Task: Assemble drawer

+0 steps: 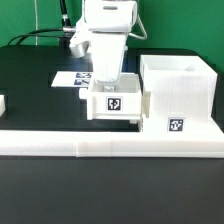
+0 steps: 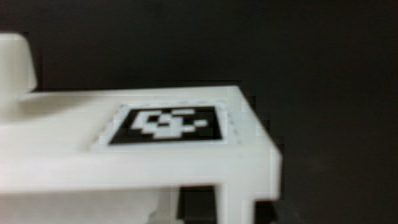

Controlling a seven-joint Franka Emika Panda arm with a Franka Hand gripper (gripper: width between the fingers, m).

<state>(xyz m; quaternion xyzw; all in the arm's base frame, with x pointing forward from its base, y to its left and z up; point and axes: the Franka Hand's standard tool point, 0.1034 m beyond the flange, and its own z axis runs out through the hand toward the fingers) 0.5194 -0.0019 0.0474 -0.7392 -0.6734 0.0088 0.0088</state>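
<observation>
- Two white drawer parts are seen on the black table (image 1: pixel 30 120): a small tray box (image 1: pixel 113 103) just beside the cube-shaped housing (image 1: pixel 177 92).
- The gripper (image 1: pixel 107 82) is lowered onto the tray box; the fingers are nearly closed, likely gripping part of it.

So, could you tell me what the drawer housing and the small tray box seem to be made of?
The housing looks like white matte plastic: uniform colour, thick walls, no gloss. The tray box looks the same, with a printed black-and-white marker. Blur in the wrist view hides finer texture.
</observation>
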